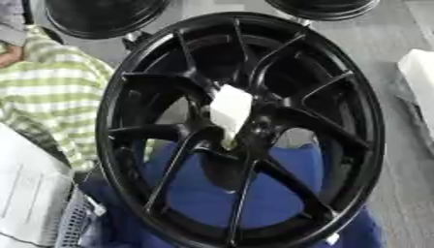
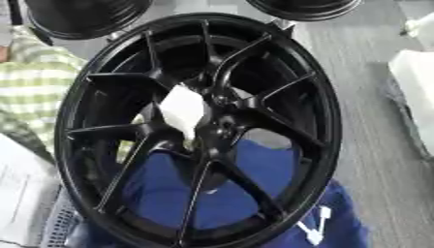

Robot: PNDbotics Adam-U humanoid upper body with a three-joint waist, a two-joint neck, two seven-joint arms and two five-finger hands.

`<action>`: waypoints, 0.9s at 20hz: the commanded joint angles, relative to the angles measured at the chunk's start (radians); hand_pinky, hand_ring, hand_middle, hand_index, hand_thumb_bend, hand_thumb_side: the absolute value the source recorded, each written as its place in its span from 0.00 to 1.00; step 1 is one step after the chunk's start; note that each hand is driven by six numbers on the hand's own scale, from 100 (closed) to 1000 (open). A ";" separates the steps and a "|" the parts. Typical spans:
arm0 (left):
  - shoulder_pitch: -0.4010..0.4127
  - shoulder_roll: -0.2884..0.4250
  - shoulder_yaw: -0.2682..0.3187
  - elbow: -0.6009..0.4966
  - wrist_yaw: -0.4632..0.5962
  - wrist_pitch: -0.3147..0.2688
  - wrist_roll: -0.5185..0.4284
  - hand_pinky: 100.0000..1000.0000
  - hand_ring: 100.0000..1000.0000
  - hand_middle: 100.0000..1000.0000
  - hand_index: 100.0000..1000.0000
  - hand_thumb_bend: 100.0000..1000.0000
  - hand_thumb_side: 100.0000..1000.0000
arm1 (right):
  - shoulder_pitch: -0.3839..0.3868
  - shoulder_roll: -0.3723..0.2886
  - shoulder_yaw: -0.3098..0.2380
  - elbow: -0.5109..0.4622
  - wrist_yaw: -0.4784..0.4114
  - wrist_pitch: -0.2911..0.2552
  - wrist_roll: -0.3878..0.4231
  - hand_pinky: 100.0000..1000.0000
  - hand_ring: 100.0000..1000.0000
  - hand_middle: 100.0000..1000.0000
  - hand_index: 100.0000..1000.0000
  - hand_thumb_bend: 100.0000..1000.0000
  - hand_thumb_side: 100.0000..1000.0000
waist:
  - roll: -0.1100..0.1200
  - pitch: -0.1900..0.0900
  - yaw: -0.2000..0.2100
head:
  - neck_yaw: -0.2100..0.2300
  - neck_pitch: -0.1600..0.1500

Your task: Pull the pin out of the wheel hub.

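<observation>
A large black multi-spoke wheel hub (image 1: 241,131) lies face up and fills most of both views. At its centre sits a white, roughly wedge-shaped piece (image 1: 230,110), which narrows downward over the hub bore; I cannot tell whether it is the pin. Blue cloth (image 1: 212,193) shows through the lower spokes under the wheel. Neither of my hands appears in either view.
Two more black wheels (image 1: 101,17) (image 1: 322,7) stand at the top edge. A person with a green-striped cloth (image 1: 51,97) is at the left, behind the rim. White sheets (image 1: 30,193) lie at the lower left; a white object (image 2: 415,92) sits on the grey floor at right.
</observation>
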 commanded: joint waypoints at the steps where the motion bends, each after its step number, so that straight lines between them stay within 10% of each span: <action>1: 0.006 0.019 0.017 -0.017 -0.003 -0.002 0.007 0.68 0.53 0.54 0.70 0.39 0.52 | 0.016 0.012 -0.065 0.019 0.047 -0.043 0.004 0.87 0.88 0.83 0.85 0.00 0.08 | 0.000 -0.028 -0.002 | 0.005 0.006; 3: 0.009 0.019 0.020 -0.016 -0.002 -0.002 0.011 0.68 0.53 0.54 0.70 0.40 0.52 | 0.026 0.027 -0.085 0.022 0.047 -0.042 -0.022 0.86 0.86 0.81 0.85 0.00 0.30 | 0.002 -0.035 -0.008 | 0.000 0.010; 10: 0.007 0.022 0.017 -0.014 -0.004 -0.001 0.008 0.68 0.53 0.54 0.70 0.40 0.52 | 0.014 0.034 -0.091 -0.006 -0.014 0.016 -0.120 0.85 0.83 0.77 0.83 0.00 0.35 | -0.005 -0.053 -0.016 | -0.002 0.013; 14: 0.006 0.023 0.015 -0.014 -0.004 -0.002 0.006 0.68 0.53 0.54 0.70 0.40 0.52 | -0.006 0.034 -0.081 -0.043 -0.017 0.031 -0.133 0.86 0.85 0.82 0.85 0.00 0.21 | -0.010 -0.057 -0.012 | -0.004 0.012; 15: 0.006 0.023 0.016 -0.014 -0.004 -0.002 0.006 0.68 0.53 0.54 0.70 0.40 0.52 | -0.009 0.033 -0.079 -0.047 -0.006 0.042 -0.135 0.87 0.88 0.85 0.84 0.03 0.00 | -0.011 -0.058 -0.011 | -0.006 0.011; 18: 0.007 0.023 0.016 -0.013 -0.002 -0.002 0.008 0.68 0.53 0.54 0.70 0.40 0.52 | -0.017 0.034 -0.084 -0.048 0.058 0.106 -0.183 0.87 0.88 0.83 0.84 0.02 0.00 | -0.014 -0.058 -0.011 | -0.007 0.010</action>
